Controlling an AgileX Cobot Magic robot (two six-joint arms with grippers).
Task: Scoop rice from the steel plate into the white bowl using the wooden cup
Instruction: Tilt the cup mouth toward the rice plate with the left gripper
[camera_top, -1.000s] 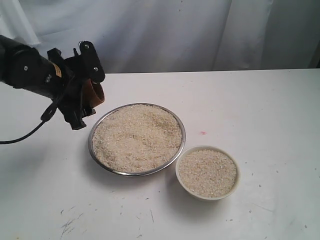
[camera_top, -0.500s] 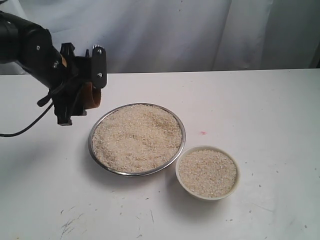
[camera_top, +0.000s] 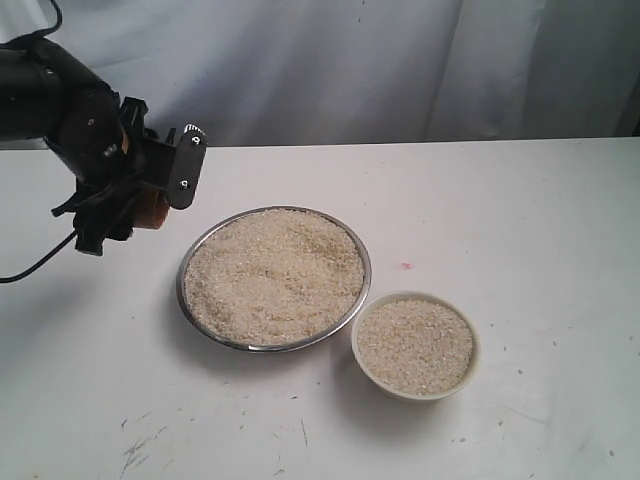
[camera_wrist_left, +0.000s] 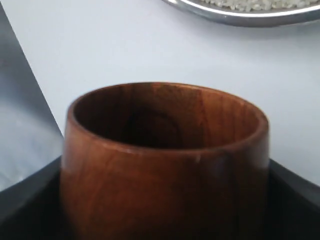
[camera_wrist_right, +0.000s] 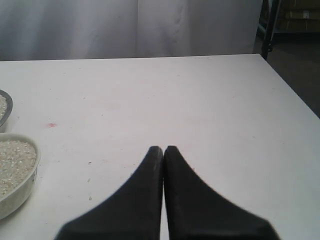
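Observation:
The steel plate sits mid-table, heaped with rice. To its right and nearer the front, the white bowl is full of rice too. My left gripper is left of the plate and shut on the wooden cup, most of which is hidden by the fingers in the exterior view. The left wrist view is filled by the cup, with an empty dark inside, and the plate's rim lies beyond it. My right gripper is shut on nothing above bare table, out of the exterior view.
The white table runs to a pale curtain at the back. A black cable trails from the left arm. A small red mark lies right of the plate. The right wrist view shows the table's right edge.
My left gripper has drawn leftward away from the plate, carrying the cup with it and turning so the cup is mostly hidden. Plate, bowl and rice stay as they were.

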